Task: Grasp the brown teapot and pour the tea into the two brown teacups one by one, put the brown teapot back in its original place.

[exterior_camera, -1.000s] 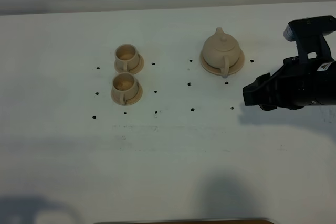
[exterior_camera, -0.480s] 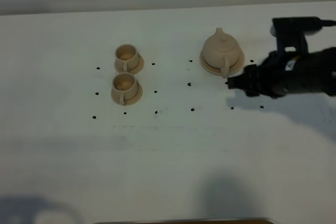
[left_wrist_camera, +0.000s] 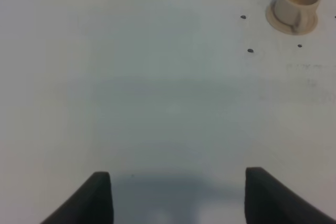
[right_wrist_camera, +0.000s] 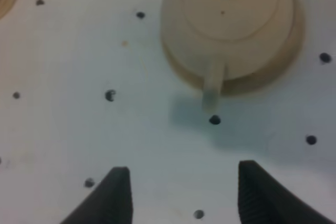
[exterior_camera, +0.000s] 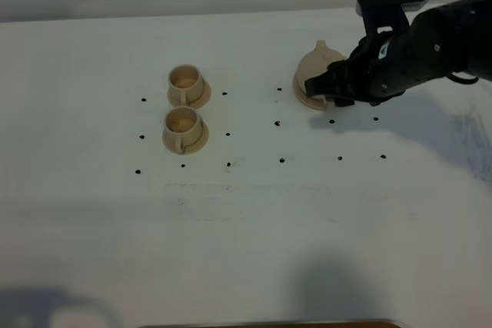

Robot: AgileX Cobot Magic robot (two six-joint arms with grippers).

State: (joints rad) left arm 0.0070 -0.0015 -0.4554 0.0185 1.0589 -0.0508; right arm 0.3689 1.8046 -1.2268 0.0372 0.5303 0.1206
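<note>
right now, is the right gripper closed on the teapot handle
No, the right wrist view shows the right gripper open, its jaws apart and stopped short of the teapot and its handle.

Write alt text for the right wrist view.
The brown teapot sits on its saucer, its loop handle pointing toward the open right hand, which is short of it and touches nothing. The white table is marked with black dots.

overhead and close right wrist views share the teapot point(exterior_camera: 314, 69).
</note>
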